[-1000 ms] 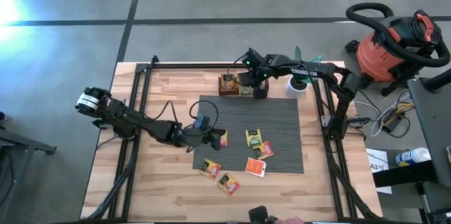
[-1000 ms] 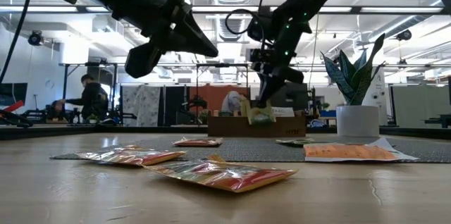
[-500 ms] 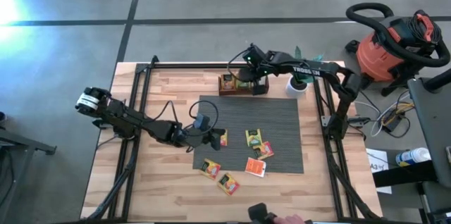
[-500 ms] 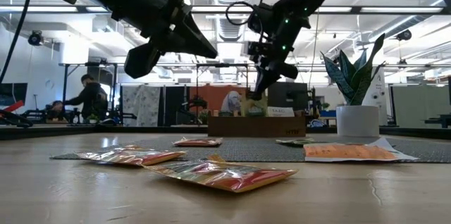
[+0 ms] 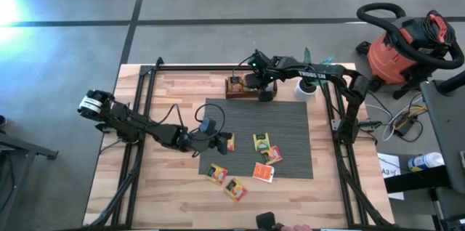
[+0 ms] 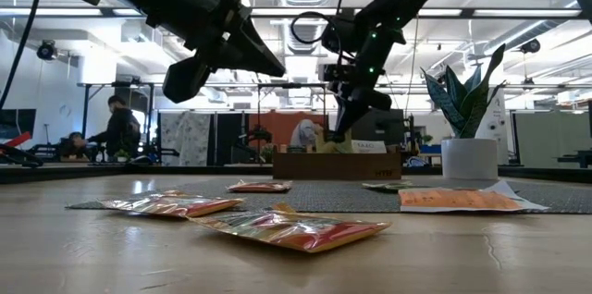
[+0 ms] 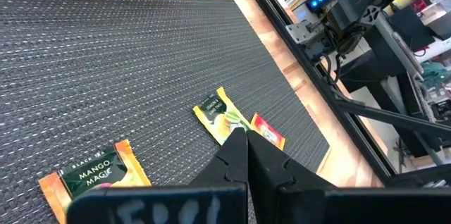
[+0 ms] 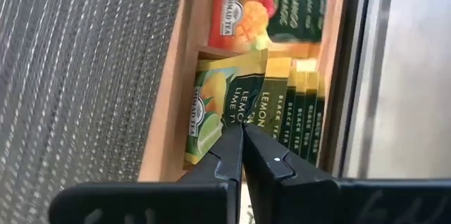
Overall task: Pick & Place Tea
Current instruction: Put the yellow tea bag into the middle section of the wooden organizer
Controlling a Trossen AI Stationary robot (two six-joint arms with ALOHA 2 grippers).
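Observation:
Several tea sachets lie flat on the grey ribbed mat (image 5: 290, 122): a green-yellow one (image 5: 261, 142), orange ones (image 5: 273, 154) (image 5: 263, 172), and two on the wood near the mat's near edge (image 5: 216, 173) (image 5: 235, 187). My left gripper (image 5: 218, 142) hovers shut above the mat beside a mango sachet (image 7: 95, 175), touching nothing. My right gripper (image 8: 242, 129) is shut over the brown wooden tray (image 5: 240, 86) at the mat's far edge. In the tray stand an orange sachet (image 8: 271, 9), a green lemon sachet (image 8: 218, 115) and several more on edge. My right gripper's shut fingers (image 8: 229, 150) slant down from above, over the upper edge of the green lemon sachet (image 8: 232, 111) in the tray. I cannot tell whether they touch it. The sachet stands in the tray among the others.
A white pot with a plant (image 5: 305, 89) stands just right of the tray. Black frame rails (image 5: 145, 100) run along the table's edges. A red vacuum cleaner (image 5: 407, 49) sits on the floor beyond the right side. A person (image 6: 116, 128) shows in the room far behind.

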